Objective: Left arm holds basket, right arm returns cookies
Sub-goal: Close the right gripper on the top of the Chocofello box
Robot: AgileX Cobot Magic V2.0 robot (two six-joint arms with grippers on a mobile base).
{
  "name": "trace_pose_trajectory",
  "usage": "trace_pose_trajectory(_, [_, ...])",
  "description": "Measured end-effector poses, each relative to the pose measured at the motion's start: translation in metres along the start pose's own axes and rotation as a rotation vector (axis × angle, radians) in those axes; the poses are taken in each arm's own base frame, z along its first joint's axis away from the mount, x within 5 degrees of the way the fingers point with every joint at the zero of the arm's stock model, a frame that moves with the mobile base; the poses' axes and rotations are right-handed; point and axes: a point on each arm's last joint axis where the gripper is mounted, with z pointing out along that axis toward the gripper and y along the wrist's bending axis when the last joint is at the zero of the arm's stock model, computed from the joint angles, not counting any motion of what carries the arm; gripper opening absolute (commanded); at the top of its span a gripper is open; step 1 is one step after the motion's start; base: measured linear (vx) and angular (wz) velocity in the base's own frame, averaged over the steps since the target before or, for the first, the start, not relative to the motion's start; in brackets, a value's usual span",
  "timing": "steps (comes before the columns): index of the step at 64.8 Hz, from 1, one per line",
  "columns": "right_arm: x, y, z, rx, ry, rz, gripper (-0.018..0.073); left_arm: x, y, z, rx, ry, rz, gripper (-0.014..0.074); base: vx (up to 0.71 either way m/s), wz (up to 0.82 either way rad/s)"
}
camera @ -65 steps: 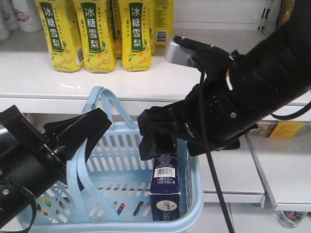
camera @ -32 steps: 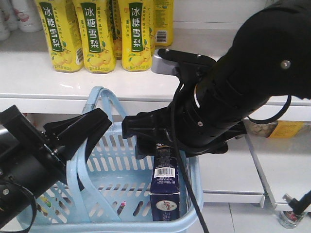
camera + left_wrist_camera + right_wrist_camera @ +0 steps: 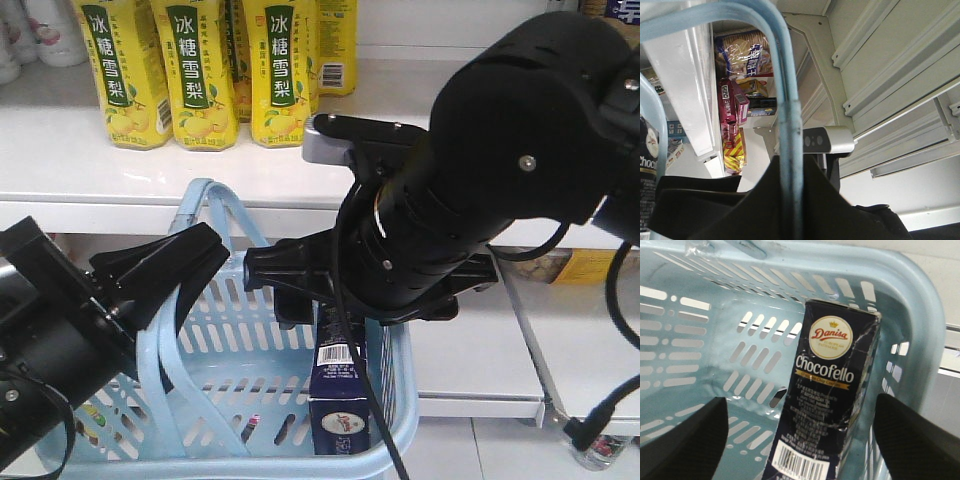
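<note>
The light blue basket hangs in front of the shelf. My left gripper is shut on one of its hoop handles, which runs straight between the jaws in the left wrist view. The cookies, a dark navy "Chocofello" box, stand leaning in the basket's right corner. Just above the box's top, my right gripper reaches down into the basket. It is open: one finger is left of the box, the other right of it, and neither touches it.
Yellow pear-drink bottles stand on the white shelf just behind the basket. A lower white shelf runs to the right. Snack packets fill shelves seen past the handle. The slotted basket wall is close to the box only on the right.
My right arm has moved down slightly, keeping its open gripper over the cookie box. The basket, the box and the left arm have stayed put.
</note>
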Motion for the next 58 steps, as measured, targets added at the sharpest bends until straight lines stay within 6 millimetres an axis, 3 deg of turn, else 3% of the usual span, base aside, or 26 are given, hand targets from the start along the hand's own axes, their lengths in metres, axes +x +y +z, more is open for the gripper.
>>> trace_pose_trajectory(45, [-0.005,0.007,0.032,0.063,0.027,0.005,0.0547,0.000,0.000,0.000,0.000,0.000,0.000,0.0000,0.00,0.00])
trace_pose_trajectory(58, [-0.007,0.005,0.036,0.093,0.019,-0.007,0.0502,0.000,0.000,0.000,0.000,0.000,0.001,0.0000,0.00,0.00])
